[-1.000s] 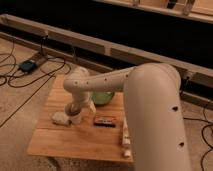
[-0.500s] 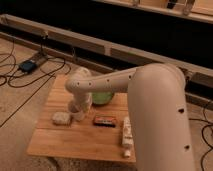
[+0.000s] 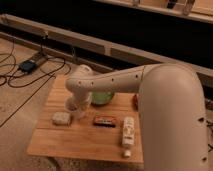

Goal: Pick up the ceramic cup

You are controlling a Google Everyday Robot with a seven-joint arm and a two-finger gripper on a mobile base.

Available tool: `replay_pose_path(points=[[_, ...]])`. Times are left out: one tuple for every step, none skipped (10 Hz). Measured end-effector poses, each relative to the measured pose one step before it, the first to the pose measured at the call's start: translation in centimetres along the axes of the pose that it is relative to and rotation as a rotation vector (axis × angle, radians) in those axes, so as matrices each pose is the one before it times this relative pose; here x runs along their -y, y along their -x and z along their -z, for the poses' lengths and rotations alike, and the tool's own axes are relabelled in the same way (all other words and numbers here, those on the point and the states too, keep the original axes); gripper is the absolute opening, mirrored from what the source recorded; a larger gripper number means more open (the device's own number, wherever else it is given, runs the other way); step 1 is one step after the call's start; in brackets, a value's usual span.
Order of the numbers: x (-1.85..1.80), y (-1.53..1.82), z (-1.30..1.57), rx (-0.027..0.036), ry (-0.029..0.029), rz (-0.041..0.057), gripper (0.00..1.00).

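The ceramic cup (image 3: 78,114) is a small pale shape on the wooden table (image 3: 75,142), just right of the white speckled block (image 3: 61,118) and left of the green bowl (image 3: 102,98). It is mostly covered by my arm's end. My gripper (image 3: 75,106) points down from the big white arm and sits right over the cup, at or around its mouth. I cannot tell whether it touches the cup.
A dark snack bar (image 3: 104,121) lies at the table's middle. A white bottle (image 3: 128,131) lies toward the front right. A reddish item (image 3: 135,101) is half hidden by my arm. Cables and a black box (image 3: 27,65) lie on the floor to the left.
My gripper end has risen slightly over the cup's spot. The block, bowl, bar and bottle have not moved.
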Motion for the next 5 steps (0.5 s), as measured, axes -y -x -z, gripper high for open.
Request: replay_pose_path(points=[[0.081,0.064,1.298,-0.01811,-0.01089,-0.00482,0.00],[0.110,0.099,1.029,-0.01394,-0.00570,-0.00405,0.00],[0.069,0.217,1.501,-0.01882,-0.00408,-0.00990,0.00],[-0.087,0.162,1.499,-0.02206,-0.00071,-0.01012,0.00],[-0.110,0.122,1.139,-0.01730,0.00139,-0.00636,0.00]])
